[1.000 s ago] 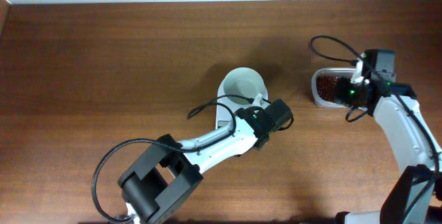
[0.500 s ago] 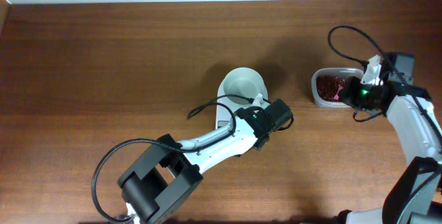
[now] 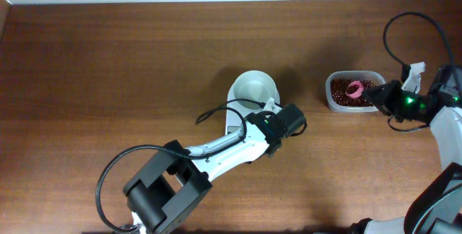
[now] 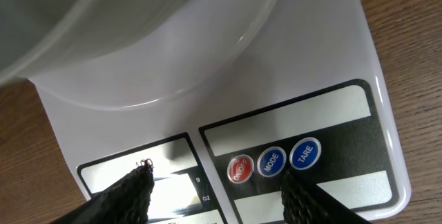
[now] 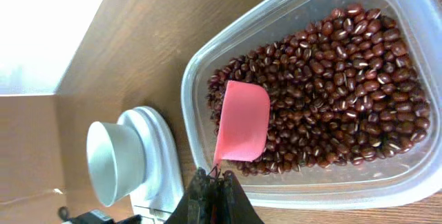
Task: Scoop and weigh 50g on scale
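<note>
At the bench's near edge, the L arm (image 3: 216, 146) reaches in to the scale (image 4: 297, 79). Its L jaws stand partly open and empty over the front panel. One black fingertip (image 4: 128, 195) lies across the display (image 4: 176, 182), the other just under the blue TARE button (image 4: 306, 153). Whether either tip touches the panel can't be told, and no reading is legible. Red ON/OFF (image 4: 240, 169) and blue MODE (image 4: 271, 161) sit beside TARE, uncovered.

Just beyond, a round white bowl (image 3: 254, 89) rides on the scale's platform, its inside bare, w/ no beans in it.

Further off, well apart on the robot's R, a clear tub (image 5: 193, 86) holds the dark red-brown beans (image 5: 331, 79), spread across its floor. R jaws are closed tight on the thin handle end of a pink spoon (image 5: 243, 122), whose cup lies on the heap. The pink face on show carries no beans; whether the other side is loaded can't be told.

Judged from this, setup is done: bowl on scale, spoon gripped and down among the beans. Left to do: prob. tare w/ bowl aboard, lift a scoop, carry it across the gap to the bowl and tip it in, then add or trim to reach 50g. On this evidence, no weighing proper has begun.
</note>
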### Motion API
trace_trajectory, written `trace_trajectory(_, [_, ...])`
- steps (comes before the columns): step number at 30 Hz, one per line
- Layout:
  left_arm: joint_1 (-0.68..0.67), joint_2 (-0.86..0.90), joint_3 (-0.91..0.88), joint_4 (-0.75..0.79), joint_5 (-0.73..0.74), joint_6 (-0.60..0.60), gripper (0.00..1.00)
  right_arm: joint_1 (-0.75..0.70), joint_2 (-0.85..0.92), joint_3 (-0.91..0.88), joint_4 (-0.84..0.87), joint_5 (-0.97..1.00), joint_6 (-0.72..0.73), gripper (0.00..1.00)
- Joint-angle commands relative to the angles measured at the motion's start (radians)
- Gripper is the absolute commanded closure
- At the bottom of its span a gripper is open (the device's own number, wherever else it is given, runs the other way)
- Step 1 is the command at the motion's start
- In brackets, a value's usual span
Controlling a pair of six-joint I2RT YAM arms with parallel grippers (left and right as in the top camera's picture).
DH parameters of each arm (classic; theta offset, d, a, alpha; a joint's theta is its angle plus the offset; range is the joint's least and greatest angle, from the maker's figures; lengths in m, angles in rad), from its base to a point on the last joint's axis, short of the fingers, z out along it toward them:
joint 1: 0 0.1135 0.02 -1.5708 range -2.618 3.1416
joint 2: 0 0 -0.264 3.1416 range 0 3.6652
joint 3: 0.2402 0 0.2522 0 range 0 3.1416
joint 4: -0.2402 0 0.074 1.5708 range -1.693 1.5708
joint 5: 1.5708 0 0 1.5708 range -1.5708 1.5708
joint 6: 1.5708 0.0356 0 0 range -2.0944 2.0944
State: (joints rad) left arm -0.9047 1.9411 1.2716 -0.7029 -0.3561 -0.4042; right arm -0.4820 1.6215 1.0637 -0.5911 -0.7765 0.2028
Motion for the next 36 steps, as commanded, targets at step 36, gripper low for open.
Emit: trace_trajectory(36, [-0.001,0.017,-0.011,-0.038,0.027,0.002,0.34,0.142,0.006,-0.045,0.005,-0.581,-0.03,0.96])
